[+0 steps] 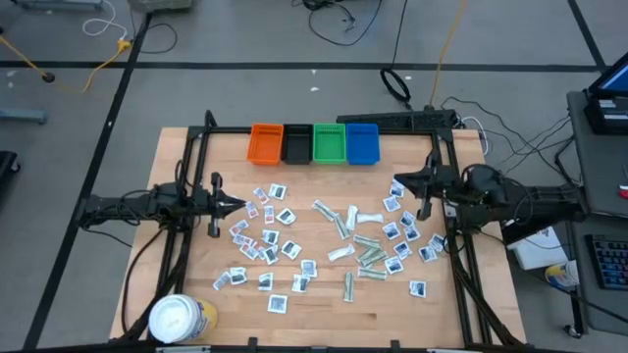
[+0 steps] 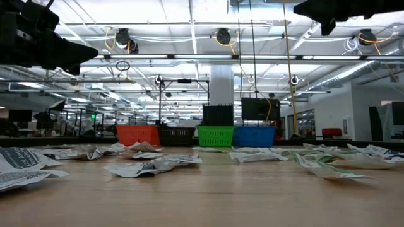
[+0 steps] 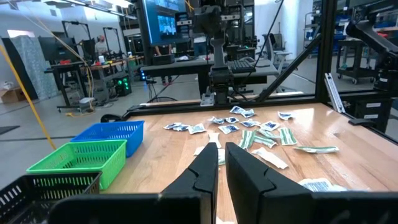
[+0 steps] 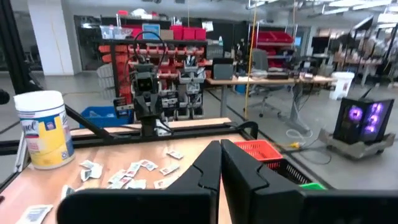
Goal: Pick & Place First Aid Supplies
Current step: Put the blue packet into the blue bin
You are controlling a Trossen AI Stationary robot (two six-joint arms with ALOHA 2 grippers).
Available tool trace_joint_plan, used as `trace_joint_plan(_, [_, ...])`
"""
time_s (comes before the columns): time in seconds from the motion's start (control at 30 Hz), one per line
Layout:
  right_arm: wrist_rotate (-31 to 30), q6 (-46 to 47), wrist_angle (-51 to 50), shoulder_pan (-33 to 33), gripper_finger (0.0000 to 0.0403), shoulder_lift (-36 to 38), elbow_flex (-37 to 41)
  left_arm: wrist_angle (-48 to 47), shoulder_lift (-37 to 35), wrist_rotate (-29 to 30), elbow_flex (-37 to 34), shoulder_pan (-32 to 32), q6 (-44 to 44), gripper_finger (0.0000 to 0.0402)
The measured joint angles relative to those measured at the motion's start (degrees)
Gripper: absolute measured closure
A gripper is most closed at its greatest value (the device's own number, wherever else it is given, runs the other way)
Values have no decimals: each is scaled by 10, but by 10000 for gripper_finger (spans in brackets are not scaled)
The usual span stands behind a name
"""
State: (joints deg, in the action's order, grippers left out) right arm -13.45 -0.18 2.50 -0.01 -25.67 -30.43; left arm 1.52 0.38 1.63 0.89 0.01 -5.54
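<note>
The first aid supplies lie flat and scattered over the wooden table: white squarish sachets (image 1: 265, 240) on the left and middle, and pale green-white strip wrappers (image 1: 358, 245) right of the middle. More sachets (image 1: 407, 230) lie under the right arm. My left gripper (image 1: 238, 204) hangs level over the table's left side, shut and holding nothing; its fingers (image 3: 208, 168) point toward the right edge. My right gripper (image 1: 395, 179) hangs higher over the right side, shut and holding nothing, and points toward the left edge (image 4: 220, 144).
Four bins stand in a row at the far edge: orange (image 1: 265, 143), black (image 1: 296, 143), green (image 1: 329, 143), blue (image 1: 362, 143). A yellow round tub with a white lid (image 1: 179, 319) stands at the near left corner. Black frame bars (image 1: 186, 176) run along both sides.
</note>
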Motion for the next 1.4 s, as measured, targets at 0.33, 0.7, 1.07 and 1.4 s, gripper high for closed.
trace_joint_plan(0.33, [0, 123, -116, 0, 397, -74, -113, 0, 0, 0, 0, 0, 0, 364])
trace_joint_plan(0.7, [2, 280, -285, 0, 397, -133, -218, 0, 0, 0, 0, 0, 0, 364])
trace_joint_plan(1.07, [33, 476, -382, 0, 397, -194, -297, 0, 0, 0, 0, 0, 0, 364])
trace_joint_plan(1.4, [169, 581, -396, 0, 397, -249, -310, 0, 0, 0, 0, 0, 0, 364])
